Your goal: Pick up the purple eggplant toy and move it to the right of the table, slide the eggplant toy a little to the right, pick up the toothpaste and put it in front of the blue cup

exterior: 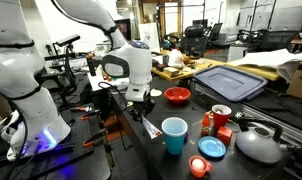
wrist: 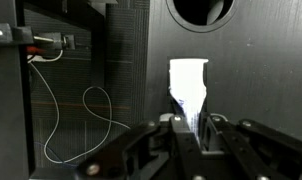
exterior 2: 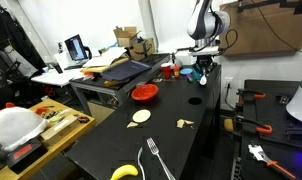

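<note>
Pincer (wrist: 188, 128) clamped narrow on the toothpaste (wrist: 188, 90), gripped by one end, over the black bench (exterior 2: 181, 145). Blue cup (exterior: 174, 135) stands near. Risk: the thin end-grip lets the tube swing or slip, and a low carry could clip and topple the cup.

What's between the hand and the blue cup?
Just the toothpaste that the hand grips; past it, bare table up to the blue cup, shown in an exterior view.
</note>
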`<action>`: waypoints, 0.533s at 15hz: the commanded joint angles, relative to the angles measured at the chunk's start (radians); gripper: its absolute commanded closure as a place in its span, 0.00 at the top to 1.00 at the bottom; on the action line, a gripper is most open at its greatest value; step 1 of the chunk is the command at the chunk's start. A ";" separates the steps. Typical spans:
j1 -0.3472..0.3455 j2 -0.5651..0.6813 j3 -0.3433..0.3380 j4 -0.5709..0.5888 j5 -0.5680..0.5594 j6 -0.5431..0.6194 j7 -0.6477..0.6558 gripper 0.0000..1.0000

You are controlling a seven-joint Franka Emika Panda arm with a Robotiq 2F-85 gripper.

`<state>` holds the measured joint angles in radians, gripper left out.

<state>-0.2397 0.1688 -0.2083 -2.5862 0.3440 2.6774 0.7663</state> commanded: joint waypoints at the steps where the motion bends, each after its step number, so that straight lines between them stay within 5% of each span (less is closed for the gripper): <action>1: -0.018 0.047 -0.012 0.038 0.065 0.001 -0.089 0.04; 8: -0.042 0.103 -0.061 0.066 0.065 -0.003 -0.139 0.04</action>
<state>-0.2709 0.2602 -0.2521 -2.5364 0.3887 2.6774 0.6676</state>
